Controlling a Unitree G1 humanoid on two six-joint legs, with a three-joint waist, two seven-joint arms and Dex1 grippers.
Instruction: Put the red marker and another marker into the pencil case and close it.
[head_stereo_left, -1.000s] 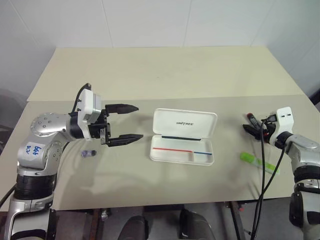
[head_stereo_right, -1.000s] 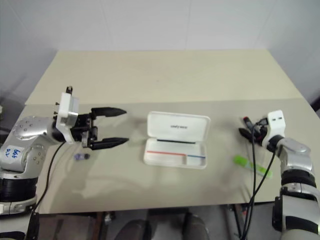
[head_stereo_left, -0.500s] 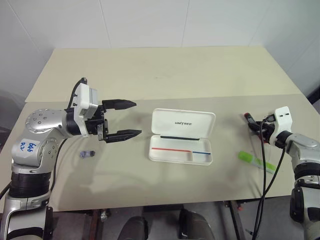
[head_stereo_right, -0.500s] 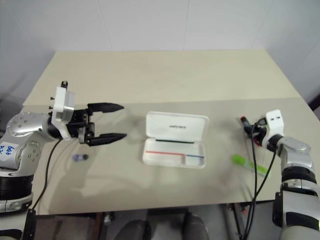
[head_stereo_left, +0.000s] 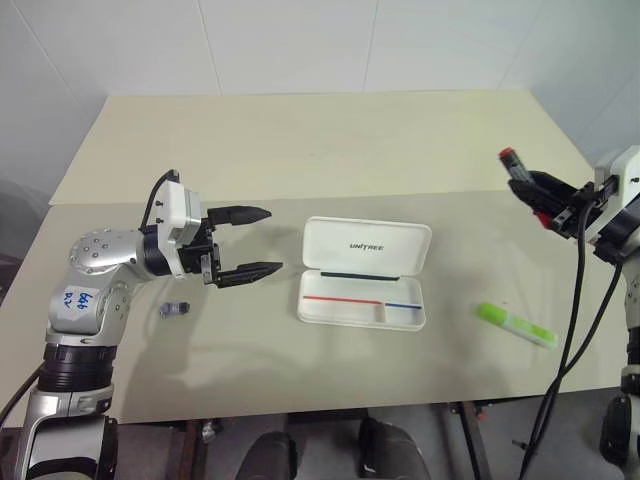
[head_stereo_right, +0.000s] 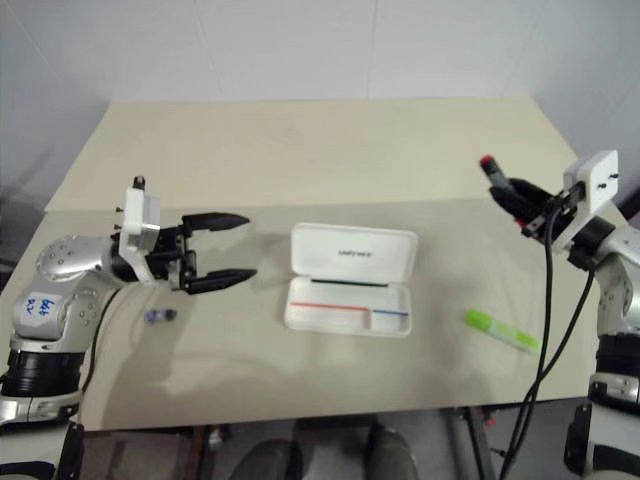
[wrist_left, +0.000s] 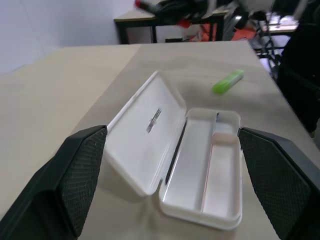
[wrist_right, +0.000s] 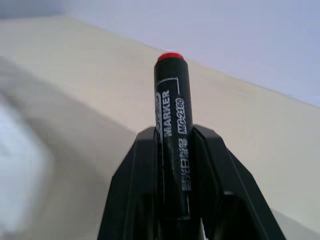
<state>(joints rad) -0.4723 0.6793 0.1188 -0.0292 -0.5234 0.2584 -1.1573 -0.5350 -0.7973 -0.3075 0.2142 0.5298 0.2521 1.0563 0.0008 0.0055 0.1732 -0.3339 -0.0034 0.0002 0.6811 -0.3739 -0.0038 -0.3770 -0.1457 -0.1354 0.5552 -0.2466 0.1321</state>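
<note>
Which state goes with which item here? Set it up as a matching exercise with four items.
Items:
1. red marker
2. green highlighter
3. pencil case
4. left gripper

States:
A. lying open on the table
B. jaws open, holding nothing
C. clamped in the right gripper, off the table
D. lying loose on the table

Pairs: 1-C, 2-D, 3-A, 4-B

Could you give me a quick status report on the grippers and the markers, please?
Right gripper shut on red marker, held above the table. Left gripper open, empty. Pencil case open; green highlighter on table. Nothing blocking.
</note>
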